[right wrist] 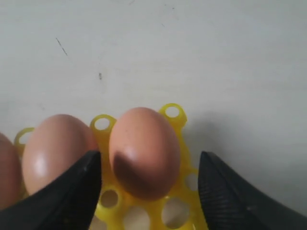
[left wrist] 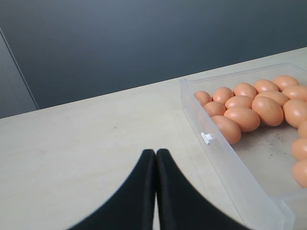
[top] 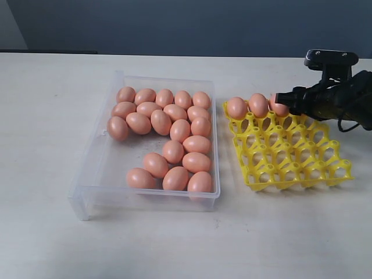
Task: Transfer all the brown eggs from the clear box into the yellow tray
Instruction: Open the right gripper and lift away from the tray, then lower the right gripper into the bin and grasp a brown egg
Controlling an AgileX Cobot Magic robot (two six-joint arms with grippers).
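Reading from the left: the left gripper point(left wrist: 156, 154), fingers pressed together, sits left of the clear box point(top: 87, 174), nearer its brown eggs point(top: 168, 131); rightward, the right gripper's point(right wrist: 149, 160) fingers stand apart around the third egg point(right wrist: 144, 139) in the yellow tray's point(top: 302, 158) far row (already seated).

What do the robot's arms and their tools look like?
The right arm is black, with a camera mount on top and a black cable looping off it. Both the left tool and right tool have two black, tapering fingers.
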